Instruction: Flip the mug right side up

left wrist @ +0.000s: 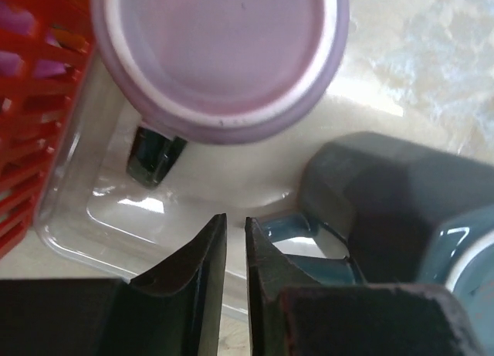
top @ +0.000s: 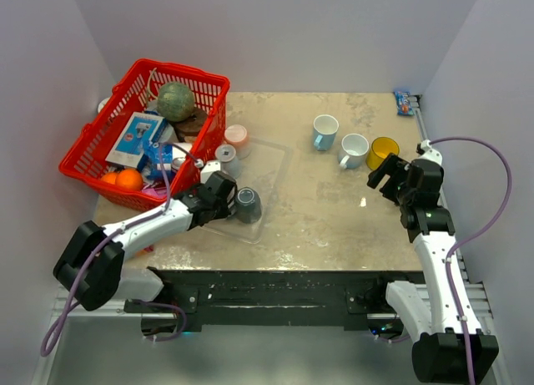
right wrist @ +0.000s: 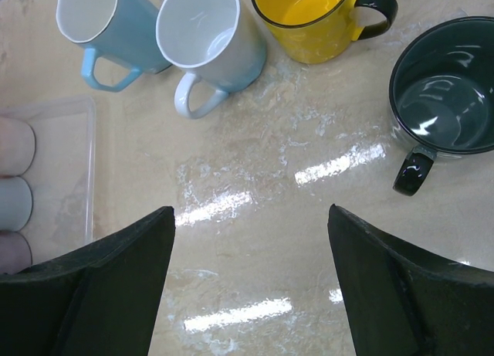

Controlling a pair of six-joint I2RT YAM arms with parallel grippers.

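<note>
Grey-blue mug (top: 248, 205) sits overturned on the clear tray (top: 274, 166) at the near left of the tabletop (top: 334, 214), just right of the left end effector (left wrist: 233, 236). Its jaws are drawn nearly together, with nothing visible between them. Approach seems underway; next comes securing the handle, then lifting and rotating. The right end effector (right wrist: 248, 213) hangs wide open.

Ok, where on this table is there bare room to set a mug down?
The widest bare patch of table is in the middle, bordered by the clear tray on the left, the blue mug, white mug and yellow mug behind, and the right arm. It is crowded around the red basket and inside the tray.
</note>
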